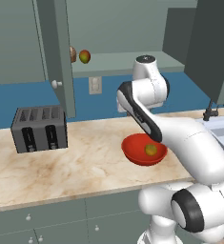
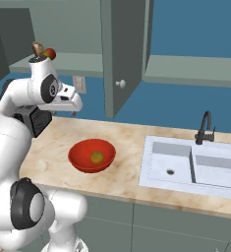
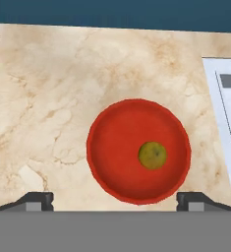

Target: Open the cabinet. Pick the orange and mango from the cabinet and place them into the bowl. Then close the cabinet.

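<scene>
The cabinet (image 1: 59, 47) stands open, both doors swung out. On its shelf lies the mango (image 1: 85, 56) (image 2: 49, 53), green and red. The red bowl (image 1: 134, 153) (image 2: 79, 158) (image 3: 98, 129) sits on the marble counter, and the orange (image 1: 151, 150) (image 2: 97, 157) (image 3: 152, 155) rests inside it, right of centre in the hand view. My gripper (image 3: 115, 200) hangs well above the bowl and looks straight down on it. It is open, its fingertips (image 3: 38, 199) wide apart with nothing between them.
A brownish round item (image 1: 73, 54) sits beside the mango on the shelf. A dark toaster (image 1: 39, 127) stands on the counter to the left. The sink (image 2: 158, 170) and its black faucet (image 2: 204, 127) lie to the right. The right cabinet door (image 1: 213, 47) hangs over the sink end.
</scene>
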